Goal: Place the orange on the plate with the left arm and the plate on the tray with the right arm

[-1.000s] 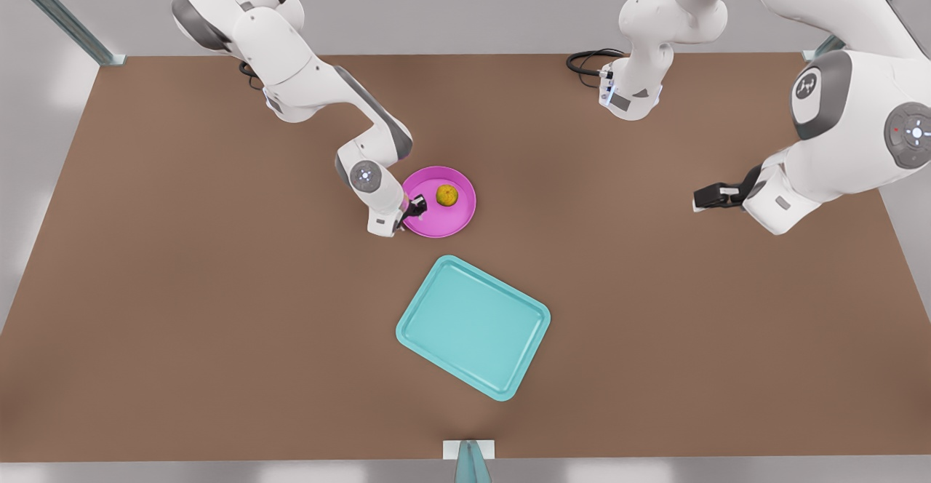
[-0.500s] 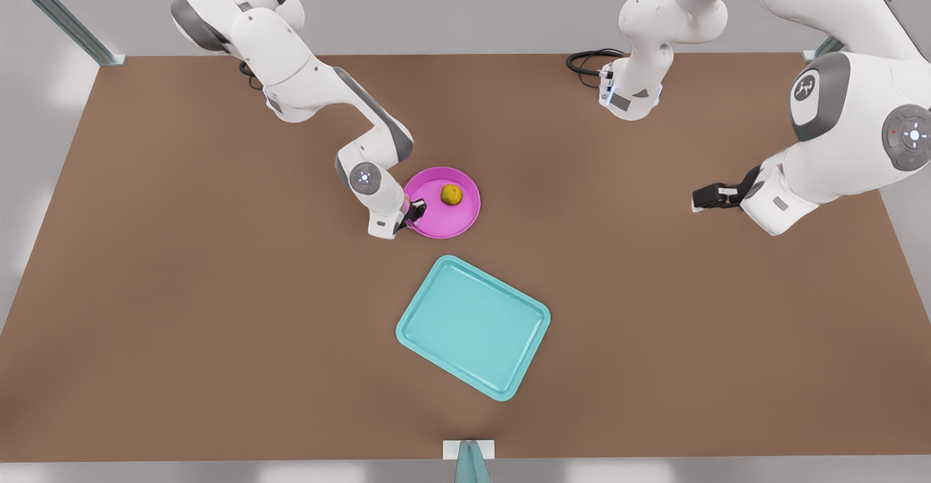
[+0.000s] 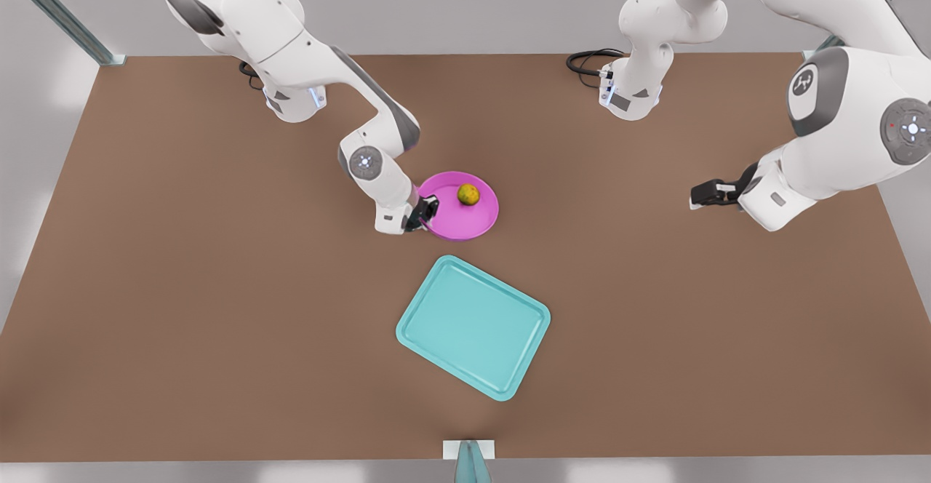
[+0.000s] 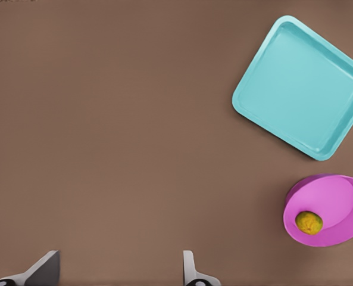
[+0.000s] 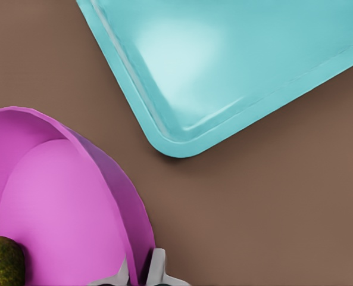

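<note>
The pink plate [image 3: 476, 221] sits mid-table, just behind the teal tray [image 3: 473, 326]. The orange [image 3: 468, 193] rests inside the plate. My right gripper [image 3: 425, 215], on the arm at the front view's left, is shut on the plate's rim. In the right wrist view its fingers [image 5: 158, 265] pinch the plate [image 5: 57, 202] edge, with the orange [image 5: 0, 262] and a tray [image 5: 236, 53] corner close by. My left gripper [image 3: 702, 196] hangs open at the front view's right, far from everything. Its view shows the gripper [image 4: 116, 280], tray [image 4: 301, 86], plate [image 4: 337, 202] and orange [image 4: 309, 223].
A brown table [image 3: 182, 286] stretches wide around the objects. The arm bases stand at the back edge, with a black cable [image 3: 585, 61] near one. A small bracket [image 3: 469, 450] sits at the front edge.
The right gripper has carried the plate with the orange on it toward the front view's right, nearer the tray. The left arm has barely moved.
</note>
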